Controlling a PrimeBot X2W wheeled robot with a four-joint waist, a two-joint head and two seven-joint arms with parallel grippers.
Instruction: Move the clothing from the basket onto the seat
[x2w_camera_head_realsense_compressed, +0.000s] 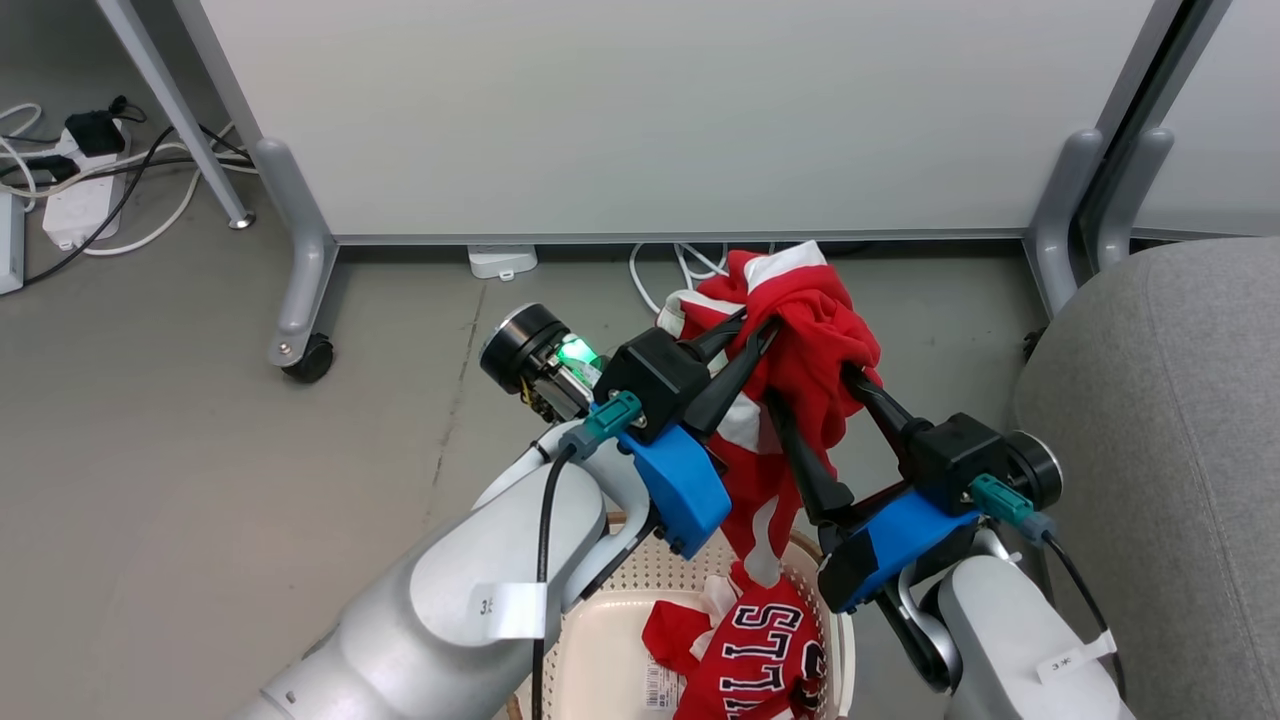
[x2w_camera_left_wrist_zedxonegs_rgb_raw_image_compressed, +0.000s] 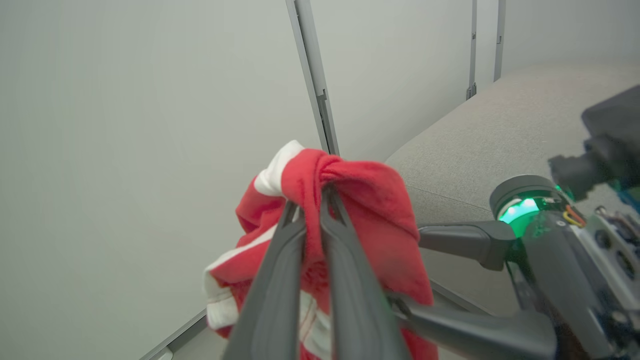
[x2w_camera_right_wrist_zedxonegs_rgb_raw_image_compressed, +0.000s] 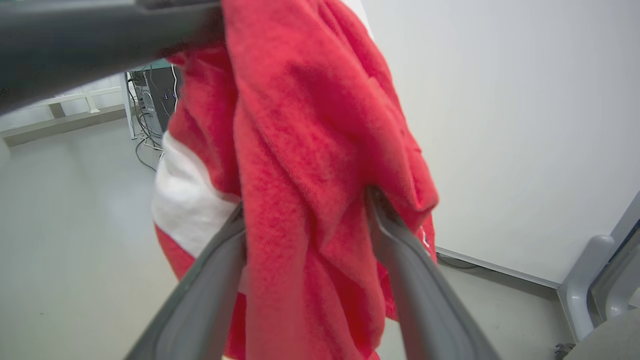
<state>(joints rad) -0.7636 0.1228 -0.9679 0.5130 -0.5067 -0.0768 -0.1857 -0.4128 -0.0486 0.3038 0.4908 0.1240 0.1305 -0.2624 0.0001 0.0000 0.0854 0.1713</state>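
Red garment (x2w_camera_head_realsense_compressed: 800, 320) hangs bunched above the basket (x2w_camera_head_realsense_compressed: 600, 610). Its lower end dangles to about rim level, just over the lettered jersey (x2w_camera_head_realsense_compressed: 760, 665) lying inside; can't tell if they touch. Held high prob. so it clears the rim before swinging to the seat (x2w_camera_head_realsense_compressed: 1150, 450), which is to the robot's R of the basket.

L gripper (x2w_camera_head_realsense_compressed: 752, 328): fingers pressed together on a top fold of the garment, carrying the wt. R gripper (x2w_camera_head_realsense_compressed: 812, 390): fingers apart, cloth draped between & over them. Looks like it's closing for a pinch.

Both arms rise from either side of the basket, forearms angled up & inward, fingers converging at the bunch. Partition panel (x2w_camera_head_realsense_compressed: 650, 110) stands beyond the basket.
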